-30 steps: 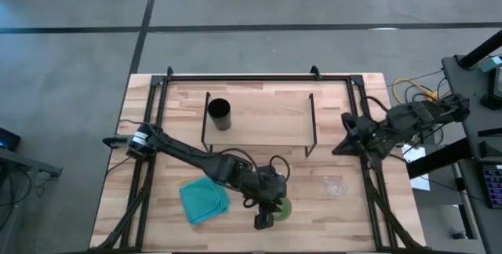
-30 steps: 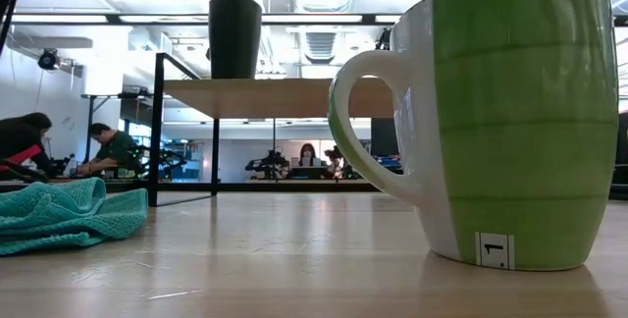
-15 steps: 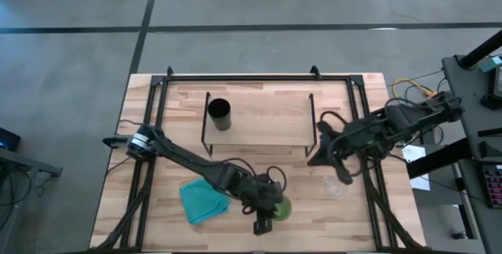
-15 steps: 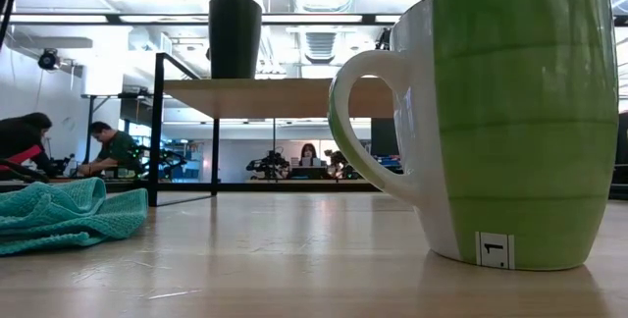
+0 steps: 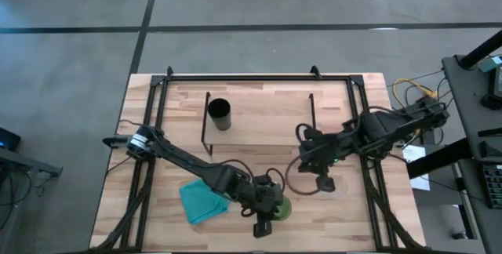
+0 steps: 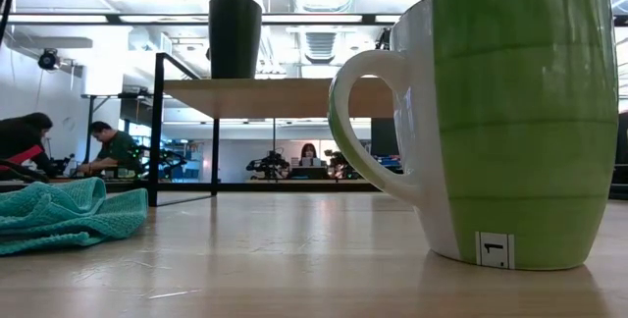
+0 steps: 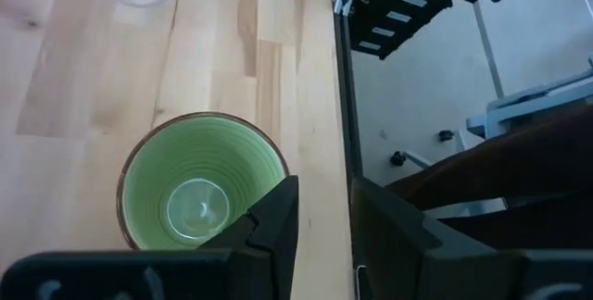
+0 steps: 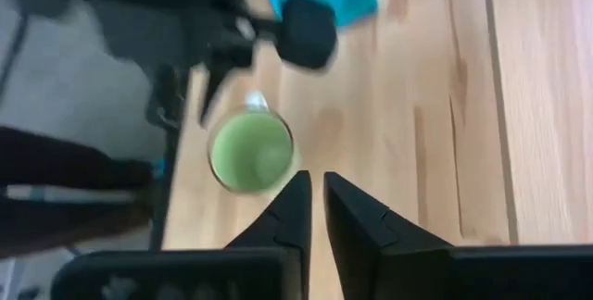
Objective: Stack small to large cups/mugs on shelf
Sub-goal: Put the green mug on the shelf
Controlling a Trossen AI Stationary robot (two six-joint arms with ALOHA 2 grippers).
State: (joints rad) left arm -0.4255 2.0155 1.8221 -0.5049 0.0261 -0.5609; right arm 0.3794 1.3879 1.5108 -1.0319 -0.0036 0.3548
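The green mug stands upright on its base near the table's front edge; it fills the low view, its white handle free. My left gripper hovers over the mug's near-left rim, slightly open and empty; its wrist view looks down into the mug. The clear glass cup stands to the mug's right. My right gripper hovers just left of the glass, fingers together. The black cup stands on the shelf's wood board.
A teal cloth lies left of the mug and shows in the low view. The shelf's black legs stand behind the right gripper. The black table frame borders the board. People sit in the room beyond.
My right gripper has swung from the table's right edge toward the middle and the near edge, ending beside the clear glass. A dark arm part has come into the top of the low view. The mug, glass and black cup have not moved.
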